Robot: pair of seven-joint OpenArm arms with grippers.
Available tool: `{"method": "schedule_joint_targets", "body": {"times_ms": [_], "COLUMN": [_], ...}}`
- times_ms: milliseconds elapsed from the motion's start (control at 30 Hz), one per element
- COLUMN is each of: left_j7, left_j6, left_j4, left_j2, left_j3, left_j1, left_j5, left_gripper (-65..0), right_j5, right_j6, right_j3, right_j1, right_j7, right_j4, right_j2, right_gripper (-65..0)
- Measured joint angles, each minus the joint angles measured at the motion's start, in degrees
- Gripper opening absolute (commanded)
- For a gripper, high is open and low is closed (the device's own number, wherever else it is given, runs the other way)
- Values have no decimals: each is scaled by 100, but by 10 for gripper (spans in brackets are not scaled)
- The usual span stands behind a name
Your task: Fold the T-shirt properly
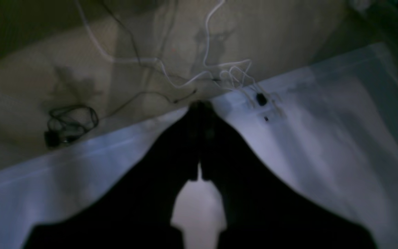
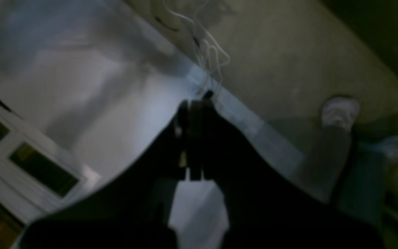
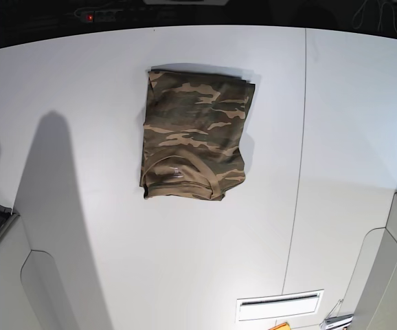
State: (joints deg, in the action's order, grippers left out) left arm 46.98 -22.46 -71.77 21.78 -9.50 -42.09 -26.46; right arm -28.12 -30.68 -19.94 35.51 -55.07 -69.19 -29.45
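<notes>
The camouflage T-shirt [image 3: 195,141] lies folded into a rough rectangle on the white table [image 3: 82,103], at the far middle in the base view. Its tan neckband [image 3: 193,165] faces up near the front edge of the fold. Neither gripper shows in the base view. In the left wrist view my left gripper [image 1: 200,110] is a dark silhouette with its fingers pressed together, empty, over the table's edge. In the right wrist view my right gripper [image 2: 195,107] is likewise shut and empty above the table's edge. The shirt is out of both wrist views.
White cables [image 1: 219,69] and a black cable bundle [image 1: 69,124] lie on the floor beyond the table edge. Two white shoes [image 2: 340,110] show on the floor. A slot [image 3: 279,301] is set in the table's front right. A seam [image 3: 300,137] runs across the table.
</notes>
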Motion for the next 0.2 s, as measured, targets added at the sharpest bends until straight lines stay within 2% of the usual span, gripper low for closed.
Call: {"method": "schedule_joint_targets", "body": {"times_ms": [133,200], "left_j7": [-46,-66], "left_j6": [195,271], "left_j4": [988,1644], "left_j2": [-428,-581], "left_j3": [-605,-756], "left_j1": [765,1086], "left_j5": [219,341], "left_gripper": [-650,-650], "right_j5": [24,35], "right_j6": [31,153], "right_j3": [7,4], "right_j1": [-428,-649], "right_j7": [-7,-7], "right_j4": [660,914], "right_j2": [39,136], "right_gripper": [-650,-650]}}
